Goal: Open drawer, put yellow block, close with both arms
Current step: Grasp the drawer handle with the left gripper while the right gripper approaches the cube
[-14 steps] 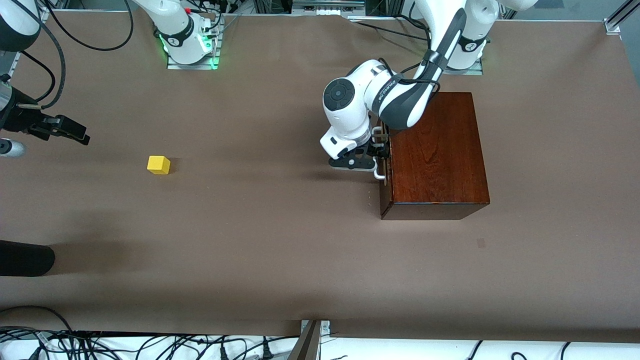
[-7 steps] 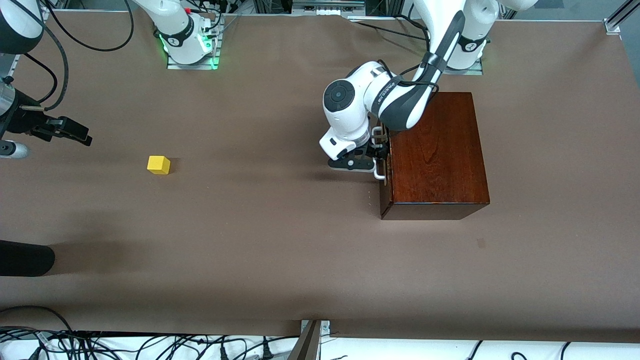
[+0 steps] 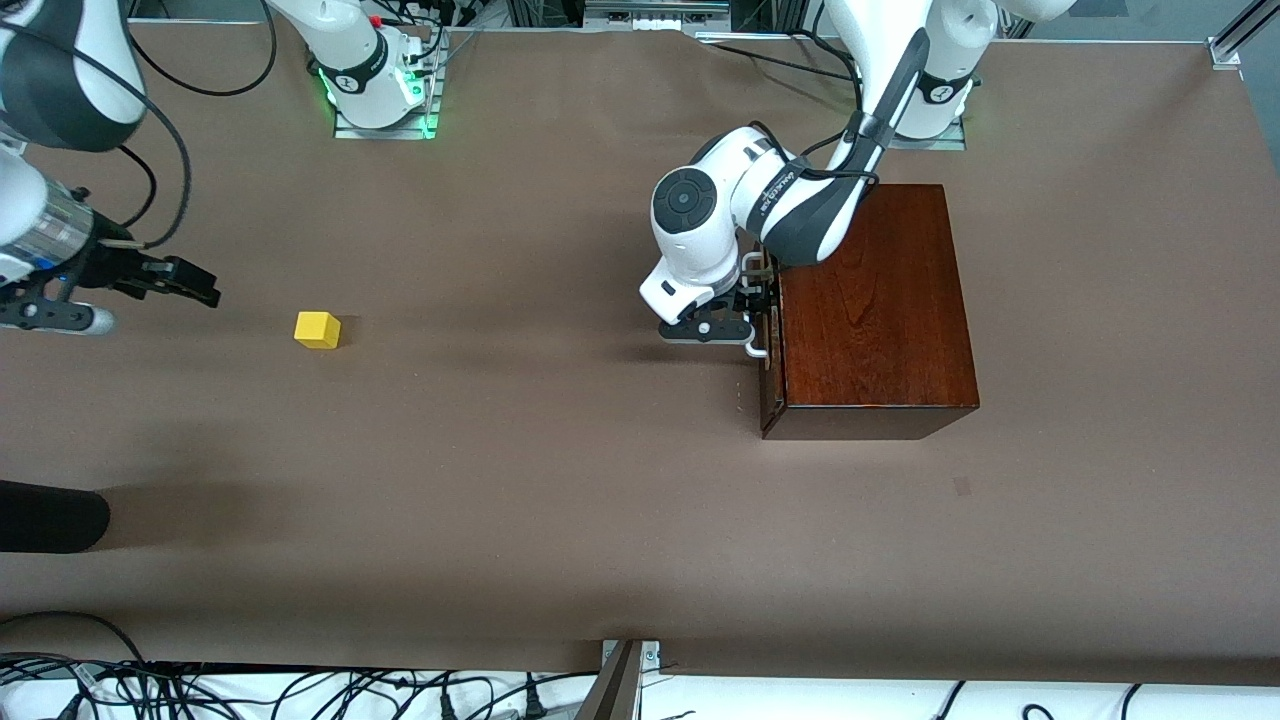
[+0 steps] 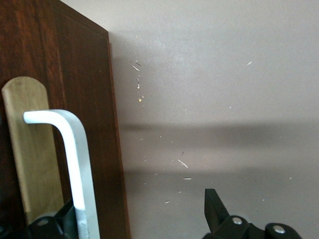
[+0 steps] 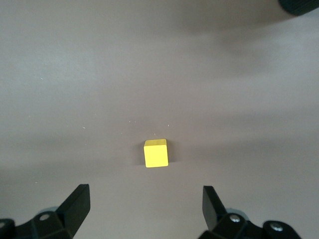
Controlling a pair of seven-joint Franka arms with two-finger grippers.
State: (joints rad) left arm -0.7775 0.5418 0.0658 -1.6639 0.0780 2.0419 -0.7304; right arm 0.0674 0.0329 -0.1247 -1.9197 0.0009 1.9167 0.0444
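The drawer (image 3: 769, 395) is shut in the reddish-brown box (image 3: 870, 310); its dark front (image 4: 75, 74) carries the white handle (image 3: 758, 340). My left gripper (image 3: 757, 305) is at that handle, open. In the left wrist view the handle (image 4: 75, 159) stands between my fingers, close to one finger (image 4: 55, 221), while the other finger (image 4: 213, 206) is over the table; the gripper (image 4: 138, 204) holds nothing. The yellow block (image 3: 317, 329) lies on the table toward the right arm's end. My right gripper (image 3: 195, 285) hovers beside it, open and empty (image 5: 145, 201), with the block (image 5: 156, 153) ahead of its fingertips.
A black rounded object (image 3: 50, 515) juts in at the right arm's end, nearer the front camera than the block. Cables (image 3: 300, 690) and a metal bracket (image 3: 625, 670) run along the table's front edge. Brown table (image 3: 520, 450) lies between block and box.
My right gripper has moved toward the yellow block from the table's end. My left gripper has stayed at the handle with only a slight shift. Drawer and block have not moved.
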